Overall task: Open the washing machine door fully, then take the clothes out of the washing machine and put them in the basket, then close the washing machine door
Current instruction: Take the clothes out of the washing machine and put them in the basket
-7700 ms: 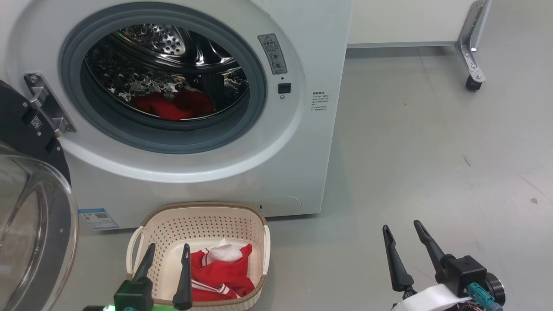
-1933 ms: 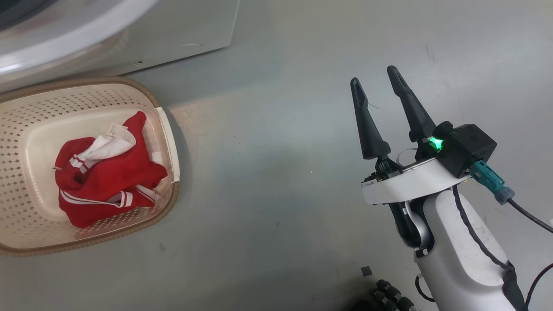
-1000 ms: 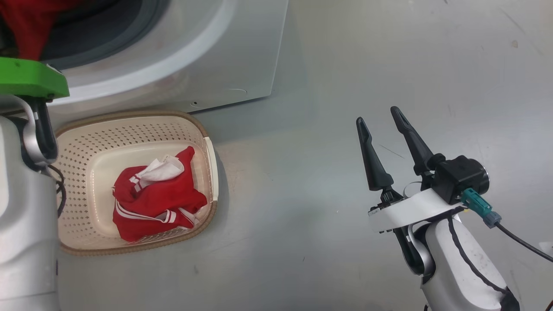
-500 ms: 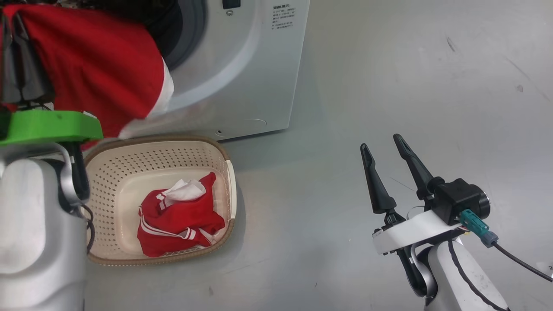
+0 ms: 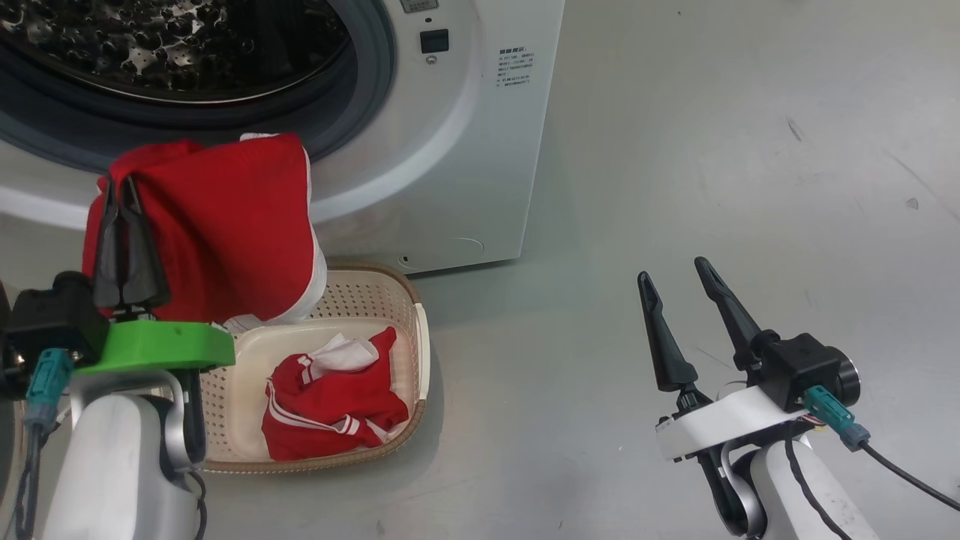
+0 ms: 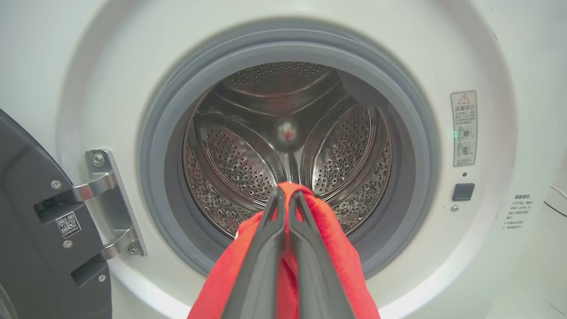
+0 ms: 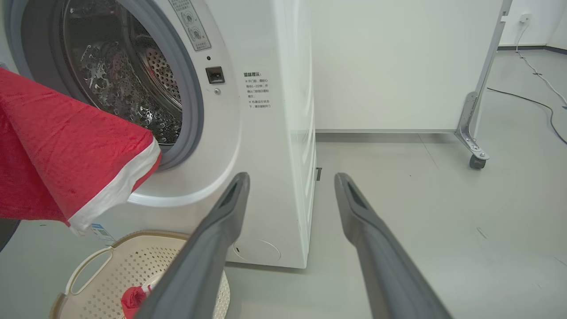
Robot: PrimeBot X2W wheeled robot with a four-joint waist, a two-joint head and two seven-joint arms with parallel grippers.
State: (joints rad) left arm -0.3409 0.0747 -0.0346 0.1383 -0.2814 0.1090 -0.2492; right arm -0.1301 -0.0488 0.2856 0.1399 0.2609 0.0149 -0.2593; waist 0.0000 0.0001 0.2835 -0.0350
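Note:
My left gripper (image 5: 122, 187) is shut on a red garment with white trim (image 5: 225, 225), one of the clothes. It hangs in front of the washing machine (image 5: 465, 150) above the back of the basket (image 5: 417, 330). Another red striped garment (image 5: 330, 409) lies in the basket. In the left wrist view the left gripper (image 6: 285, 191) pinches the red fabric (image 6: 339, 259) before the steel drum (image 6: 248, 150). The black washing machine door (image 6: 26, 230) stands swung open at the left. My right gripper (image 5: 673, 270) is open over the floor, holding nothing; its wrist view (image 7: 292, 177) shows the held garment (image 7: 57, 159) and basket (image 7: 88, 270).
Grey floor stretches to the right of the machine. A metal frame leg on a caster (image 7: 476, 133) stands by the white wall at the back right, and a cable (image 7: 531, 102) runs along the floor beyond it.
The head camera has tilted down, then partly back up. My left gripper has drawn the red garment out of the drum and brought it toward the basket. The right gripper stays open.

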